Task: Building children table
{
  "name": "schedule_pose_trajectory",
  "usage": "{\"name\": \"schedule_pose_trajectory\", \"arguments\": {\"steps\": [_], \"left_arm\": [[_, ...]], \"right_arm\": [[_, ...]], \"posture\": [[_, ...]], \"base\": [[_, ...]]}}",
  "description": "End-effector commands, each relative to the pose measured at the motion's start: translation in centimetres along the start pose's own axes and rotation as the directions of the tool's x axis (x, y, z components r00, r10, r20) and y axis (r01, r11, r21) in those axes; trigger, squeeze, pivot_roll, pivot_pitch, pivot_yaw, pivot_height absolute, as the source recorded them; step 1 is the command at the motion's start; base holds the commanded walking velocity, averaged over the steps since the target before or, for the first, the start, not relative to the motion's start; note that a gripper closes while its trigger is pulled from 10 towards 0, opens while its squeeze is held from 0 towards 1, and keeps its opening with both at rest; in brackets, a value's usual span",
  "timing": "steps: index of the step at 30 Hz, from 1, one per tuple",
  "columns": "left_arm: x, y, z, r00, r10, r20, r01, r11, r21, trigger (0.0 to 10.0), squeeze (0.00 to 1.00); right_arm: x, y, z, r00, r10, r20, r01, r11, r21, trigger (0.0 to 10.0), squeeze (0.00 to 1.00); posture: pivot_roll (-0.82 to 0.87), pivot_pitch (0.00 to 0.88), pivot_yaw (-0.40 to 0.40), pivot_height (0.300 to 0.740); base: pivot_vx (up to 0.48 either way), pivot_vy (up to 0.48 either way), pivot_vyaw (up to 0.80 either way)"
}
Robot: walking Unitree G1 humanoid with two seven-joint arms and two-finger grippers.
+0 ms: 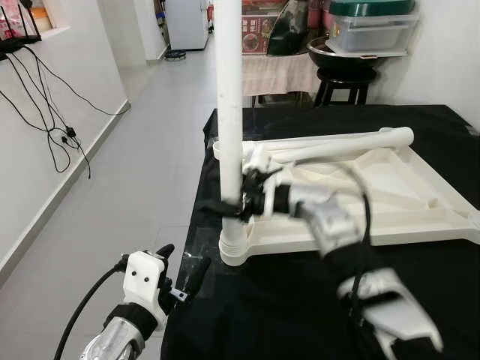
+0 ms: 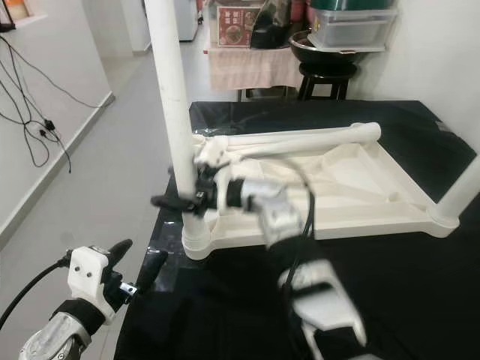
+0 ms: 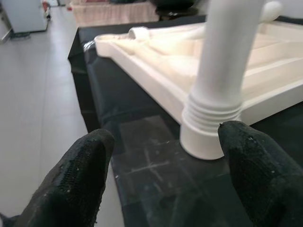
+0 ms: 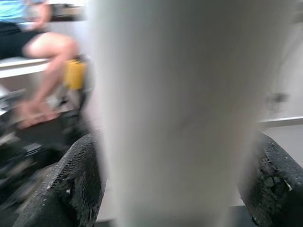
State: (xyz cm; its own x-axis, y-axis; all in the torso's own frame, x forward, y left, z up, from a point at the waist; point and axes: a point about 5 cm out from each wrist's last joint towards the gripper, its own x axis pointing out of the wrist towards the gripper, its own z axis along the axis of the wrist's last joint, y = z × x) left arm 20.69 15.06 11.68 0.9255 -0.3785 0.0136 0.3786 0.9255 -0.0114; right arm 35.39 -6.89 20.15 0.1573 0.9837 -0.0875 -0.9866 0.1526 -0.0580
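Observation:
An upside-down white plastic table top [image 1: 390, 187] lies on a black-covered table [image 1: 300, 300]. A white table leg [image 1: 229, 90] stands upright in the socket [image 1: 238, 251] at its near-left corner. My right gripper [image 1: 229, 206] is open around this leg a little above the socket; the right wrist view shows the leg [image 4: 189, 94] between the black fingers [image 4: 80, 184]. My left gripper [image 1: 182, 262] hangs open below and left of the socket, off the table's edge, with nothing between its fingers [image 3: 85, 175]. It faces the leg's threaded base [image 3: 210, 123].
A loose leg [image 1: 337, 142] lies across the far side of the table top. Another leg [image 2: 461, 187] stands at the right corner. Behind are a stool with a black bowl [image 1: 345, 56] and storage boxes [image 1: 371, 30]. Cables [image 1: 52, 112] hang on the left wall. A seated person's legs [image 4: 42, 52] are beyond.

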Motion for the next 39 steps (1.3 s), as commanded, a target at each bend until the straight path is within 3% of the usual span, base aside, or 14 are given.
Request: {"name": "schedule_pose_trajectory", "arguments": {"steps": [1, 9, 10, 19, 21, 22, 23, 25, 28, 35, 36, 37, 38, 39], "left_arm": [[0.1, -0.2, -0.3, 1.0, 0.001, -0.008, -0.001, 1.0, 0.0, 10.0, 0.0], [0.1, -0.2, -0.3, 1.0, 0.002, -0.008, -0.002, 1.0, -0.001, 10.0, 0.0], [0.1, -0.3, -0.3, 1.0, 0.002, -0.008, -0.002, 1.0, -0.002, 10.0, 0.0], [0.1, -0.4, -0.4, 1.0, 0.001, -0.008, -0.001, 1.0, -0.003, 10.0, 0.0], [-0.1, -0.6, -0.3, 1.0, -0.003, -0.005, 0.003, 1.0, -0.012, 10.0, 0.0], [-0.3, -0.6, -0.2, 1.0, -0.004, -0.004, 0.004, 1.0, -0.013, 10.0, 0.0], [-0.3, -0.6, -0.2, 1.0, -0.004, -0.004, 0.004, 1.0, -0.013, 10.0, 0.0], [-0.5, -0.4, -0.1, 1.0, -0.003, -0.001, 0.003, 1.0, -0.015, 10.0, 0.0], [-0.5, -0.2, -0.1, 1.0, -0.001, -0.003, 0.001, 1.0, -0.015, 10.0, 0.0], [-0.2, -0.2, -0.2, 1.0, -0.015, -0.007, 0.015, 1.0, -0.018, 10.0, 0.0], [-0.2, -0.2, -0.2, 1.0, -0.005, -0.005, 0.005, 1.0, -0.014, 10.0, 0.0], [-0.2, -0.2, -0.1, 1.0, 0.006, -0.001, -0.006, 1.0, -0.013, 10.0, 0.0], [-0.2, -0.2, -0.1, 1.0, 0.014, 0.001, -0.014, 1.0, -0.012, 10.0, 0.0], [-0.2, -0.1, -0.1, 1.0, 0.018, 0.002, -0.018, 1.0, -0.012, 10.0, 0.0]], "right_arm": [[0.5, 0.2, -1.0, 0.997, 0.053, -0.048, -0.052, 0.998, 0.022, 10.0, 0.0], [0.8, -0.2, -0.8, 0.996, 0.073, -0.05, -0.07, 0.996, 0.054, 7.5, 0.0], [0.9, -0.4, -0.8, 0.995, 0.092, -0.045, -0.088, 0.994, 0.067, 0.0, 0.0], [0.8, -0.6, -0.9, 0.994, 0.102, -0.045, -0.098, 0.992, 0.077, 0.0, 0.0], [-0.6, -0.6, -3.2, 0.986, -0.151, -0.073, 0.156, 0.985, 0.069, 0.0, 0.0], [-0.7, -0.9, -4.9, 0.869, -0.478, -0.129, 0.49, 0.868, 0.085, 0.0, 0.0], [-0.7, -0.9, -4.9, 0.869, -0.478, -0.129, 0.49, 0.868, 0.085, 0.0, 0.0], [-0.8, 1.1, -7.6, 0.675, -0.703, -0.225, 0.734, 0.67, 0.109, 0.0, 0.0], [0.5, 4.5, -9.1, 0.741, -0.624, -0.247, 0.667, 0.728, 0.16, 0.0, 0.0], [1.0, 3.0, -8.6, 0.767, -0.6, -0.227, 0.633, 0.767, 0.11, 0.0, 0.0], [1.2, 3.1, -8.6, 0.772, -0.591, -0.232, 0.624, 0.774, 0.107, 0.9, 0.0], [1.4, 2.8, -8.2, 0.784, -0.58, -0.22, 0.611, 0.785, 0.106, 10.0, 0.0], [1.4, 2.6, -7.9, 0.79, -0.576, -0.211, 0.604, 0.79, 0.105, 10.0, 0.0], [1.5, 2.6, -7.6, 0.783, -0.586, -0.209, 0.613, 0.784, 0.102, 10.0, 0.31]], "posture": [[0.04, 0.0, 0.0, 0.74], [0.04, 0.0, -0.006, 0.74], [0.05, 0.0, -0.006, 0.74], [0.05, 0.0, -0.006, 0.74], [0.03, 0.013, -0.018, 0.74], [0.02, 0.021, -0.018, 0.74], [0.02, 0.021, -0.018, 0.74], [0.01, 0.032, -0.001, 0.74], [-0.02, 0.014, 0.018, 0.74], [0.01, 0.008, -0.002, 0.74], [0.02, 0.011, -0.003, 0.74], [0.03, 0.007, -0.006, 0.74], [0.03, 0.007, -0.006, 0.74], [0.03, 0.007, -0.006, 0.74]], "base": [[0.0, 0.0, 0.0], [0.0, 0.0, 0.0], [0.0, 0.0, 0.0], [0.0, 0.0, 0.0], [0.0, 0.0, 0.0], [0.0, 0.0, 0.0], [0.0, 0.0, 0.0], [0.0, 0.0, 0.0], [0.0, 0.0, 0.0], [0.0, 0.0, 0.0], [0.0, 0.0, 0.0], [0.0, 0.0, 0.0], [0.0, 0.0, 0.0], [0.0, 0.0, 0.0]]}}
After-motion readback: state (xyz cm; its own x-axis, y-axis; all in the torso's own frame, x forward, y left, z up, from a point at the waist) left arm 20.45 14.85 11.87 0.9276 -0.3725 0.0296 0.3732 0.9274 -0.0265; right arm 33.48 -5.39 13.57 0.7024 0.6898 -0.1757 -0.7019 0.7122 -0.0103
